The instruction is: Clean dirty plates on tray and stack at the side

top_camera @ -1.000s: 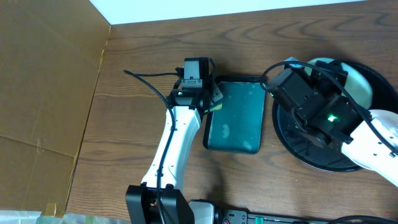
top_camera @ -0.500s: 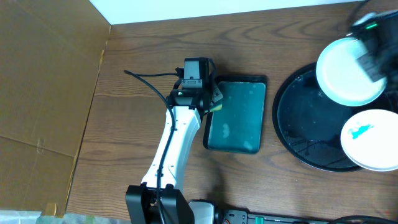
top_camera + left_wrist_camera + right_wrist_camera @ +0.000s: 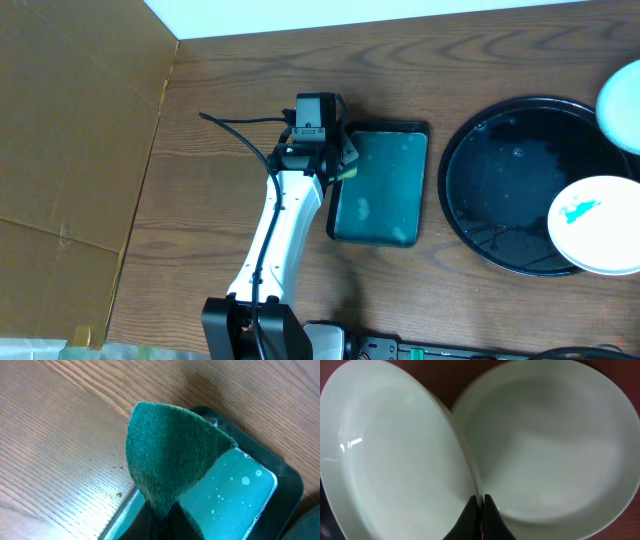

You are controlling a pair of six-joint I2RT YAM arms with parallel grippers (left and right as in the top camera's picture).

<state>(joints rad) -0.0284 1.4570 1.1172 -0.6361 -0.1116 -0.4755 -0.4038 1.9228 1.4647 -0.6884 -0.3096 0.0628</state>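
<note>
Wooden table; round black tray, glossy and wet, right of rectangular teal tray. Smeared plate, turquoise-marked, overlapping round tray's lower right rim; held plate, rim clamped between closed fingers of right gripper, edge lying over second clean plate, bare wood behind. Green sponge pinched in left gripper, above teal tray's corner.

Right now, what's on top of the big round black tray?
One white plate with a turquoise smear sits at the lower-right edge of the tray, over the rim. The rest of the tray shows bare, shiny and wet-looking. Whatever is under that plate is covered.
</note>
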